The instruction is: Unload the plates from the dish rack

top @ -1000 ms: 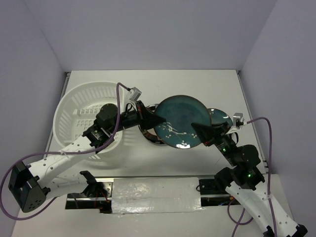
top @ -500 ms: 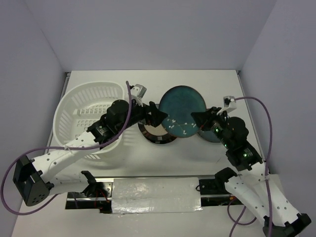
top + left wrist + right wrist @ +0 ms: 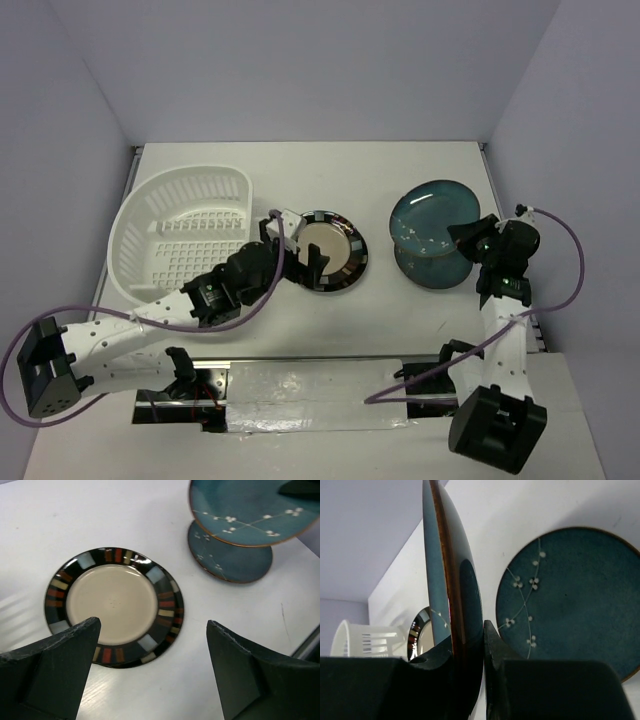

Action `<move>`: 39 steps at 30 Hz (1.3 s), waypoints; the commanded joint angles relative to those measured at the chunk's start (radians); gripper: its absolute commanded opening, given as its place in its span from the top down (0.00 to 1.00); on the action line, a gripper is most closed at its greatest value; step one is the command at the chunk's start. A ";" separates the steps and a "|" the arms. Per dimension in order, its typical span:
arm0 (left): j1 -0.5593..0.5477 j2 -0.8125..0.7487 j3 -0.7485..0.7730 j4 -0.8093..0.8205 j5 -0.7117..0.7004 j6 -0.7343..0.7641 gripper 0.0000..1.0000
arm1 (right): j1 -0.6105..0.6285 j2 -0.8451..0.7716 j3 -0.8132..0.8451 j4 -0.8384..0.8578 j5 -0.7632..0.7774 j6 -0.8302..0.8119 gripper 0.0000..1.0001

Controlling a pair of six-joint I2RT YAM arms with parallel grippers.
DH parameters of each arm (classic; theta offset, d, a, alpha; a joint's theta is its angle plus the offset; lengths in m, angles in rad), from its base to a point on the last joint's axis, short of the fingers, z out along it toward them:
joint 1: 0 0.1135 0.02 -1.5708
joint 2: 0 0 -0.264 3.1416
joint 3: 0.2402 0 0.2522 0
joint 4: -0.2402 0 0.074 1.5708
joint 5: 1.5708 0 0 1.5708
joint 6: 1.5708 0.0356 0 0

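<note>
The white dish rack (image 3: 190,230) stands at the left of the table. A beige-centred plate with a black patterned rim (image 3: 325,250) (image 3: 112,605) lies flat on the table to the right of the rack. My left gripper (image 3: 300,262) (image 3: 152,645) hovers open at its near edge, holding nothing. My right gripper (image 3: 465,237) (image 3: 482,635) is shut on the rim of a teal-blue plate (image 3: 435,212) (image 3: 450,580), held tilted above a second teal plate (image 3: 432,268) (image 3: 570,600) that lies on the table at the right.
The table's right edge and the right wall are close to the right arm. The left arm's purple cable loops by the rack's near side. The arm bases and a taped strip sit along the near edge.
The left gripper opened, let go of the teal plate and drew back towards the beige plate. The right arm carried the teal plate to the right, over the other teal plate.
</note>
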 commanded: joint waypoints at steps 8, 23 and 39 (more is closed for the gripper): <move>-0.254 -0.047 -0.115 0.161 -0.302 0.266 0.01 | -0.156 0.037 -0.117 0.330 -0.225 0.099 1.00; -0.261 -0.125 -0.177 0.223 -0.224 0.240 0.01 | -0.193 0.090 -0.199 0.378 -0.182 0.053 1.00; -0.261 -0.101 -0.174 0.218 -0.273 0.231 0.01 | -0.194 0.218 -0.232 0.425 -0.172 0.060 0.91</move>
